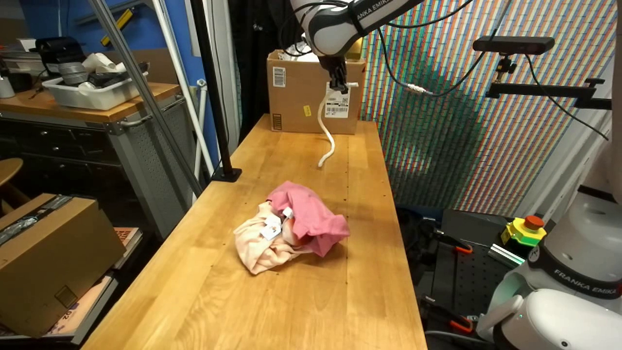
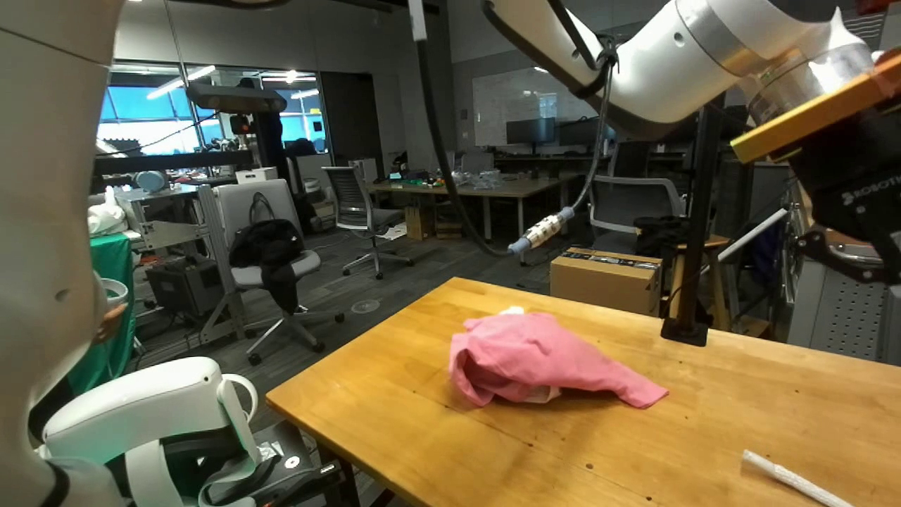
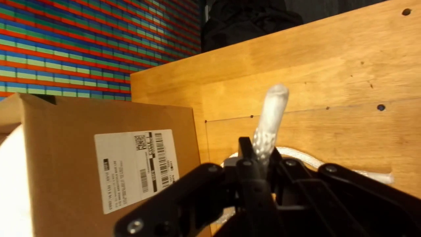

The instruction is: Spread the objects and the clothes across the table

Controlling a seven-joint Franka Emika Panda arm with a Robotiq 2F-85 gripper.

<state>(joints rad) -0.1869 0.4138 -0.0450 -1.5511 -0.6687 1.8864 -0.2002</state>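
Apparently, placing the cord (image 1: 331, 141) is the present step: the gripper (image 1: 338, 87) pinches it near one end, above the table (image 1: 311, 311), by the box (image 1: 296, 109). Next, I think, it should lower and release; pink cloth (image 1: 311, 209) and cream cloth (image 1: 255, 245) lie heaped together.

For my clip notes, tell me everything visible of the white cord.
The white cord is thin, textured and looks flexible. The tool is closed on it near one end; that blunt end pokes out beyond the grip. The rest hangs in a wavy curve over the wooden table, before the cardboard box in an exterior view. Whether its lower end touches wood is unclear.
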